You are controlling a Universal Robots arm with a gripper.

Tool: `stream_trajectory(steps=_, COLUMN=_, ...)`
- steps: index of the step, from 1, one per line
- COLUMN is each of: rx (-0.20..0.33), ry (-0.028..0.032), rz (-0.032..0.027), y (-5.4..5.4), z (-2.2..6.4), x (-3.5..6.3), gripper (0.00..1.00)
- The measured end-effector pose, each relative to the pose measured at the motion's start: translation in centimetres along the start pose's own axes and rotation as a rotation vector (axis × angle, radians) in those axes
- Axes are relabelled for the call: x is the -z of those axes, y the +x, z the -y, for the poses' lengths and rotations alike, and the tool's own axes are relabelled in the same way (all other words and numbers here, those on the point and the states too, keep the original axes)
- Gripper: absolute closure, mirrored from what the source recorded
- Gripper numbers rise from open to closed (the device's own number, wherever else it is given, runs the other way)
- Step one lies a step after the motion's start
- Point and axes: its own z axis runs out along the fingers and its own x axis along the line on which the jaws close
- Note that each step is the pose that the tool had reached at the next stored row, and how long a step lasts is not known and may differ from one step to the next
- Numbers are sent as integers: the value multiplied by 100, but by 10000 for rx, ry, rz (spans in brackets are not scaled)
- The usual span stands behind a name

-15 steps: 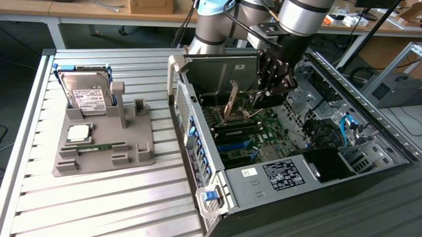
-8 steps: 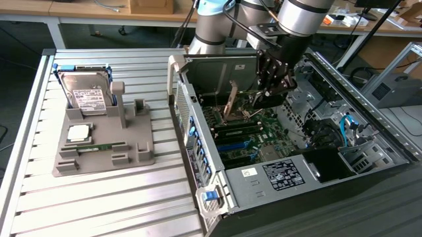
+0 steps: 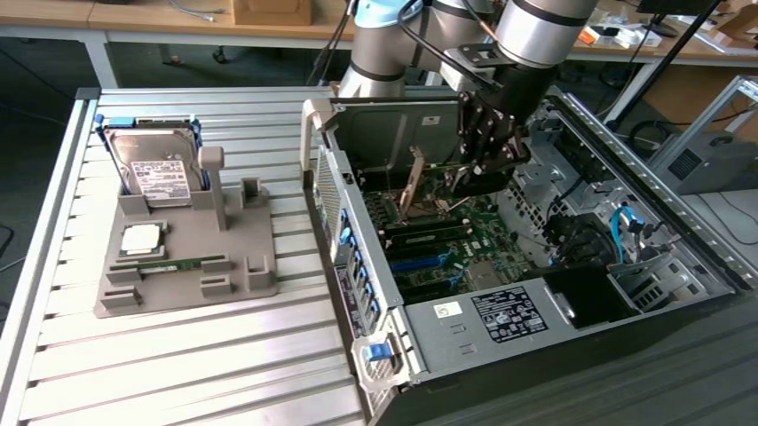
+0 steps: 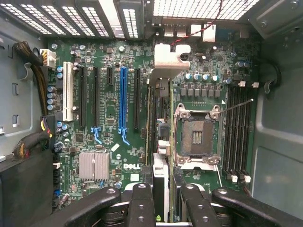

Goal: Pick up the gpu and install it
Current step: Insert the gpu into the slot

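The gpu (image 4: 158,118) is a thin dark card seen edge-on, and its silver bracket (image 4: 171,59) points toward the case's slotted rear wall. My gripper (image 4: 163,191) is shut on the card's near end, with one black finger (image 4: 142,203) on each side. The card hangs over the green motherboard (image 4: 109,142), between the blue slot (image 4: 124,101) and the open CPU socket (image 4: 196,135). In the exterior view my gripper (image 3: 480,177) is down inside the open computer case (image 3: 474,319). The gpu's tan bracket (image 3: 413,182) shows tilted beside it, above the board.
A grey holder (image 3: 190,275) on the slatted table carries a silver hard drive (image 3: 160,173), a CPU chip (image 3: 142,238) and a green RAM stick (image 3: 177,264). Inside the case are a bundle of cables (image 4: 33,142), a small heatsink (image 4: 93,165) and metal walls close around.
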Motion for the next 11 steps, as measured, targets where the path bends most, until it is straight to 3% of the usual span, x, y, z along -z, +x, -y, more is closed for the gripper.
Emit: stream_trajectory(steps=11, rx=0, ry=0, rz=0, y=0, z=-18, x=-8, gripper=73)
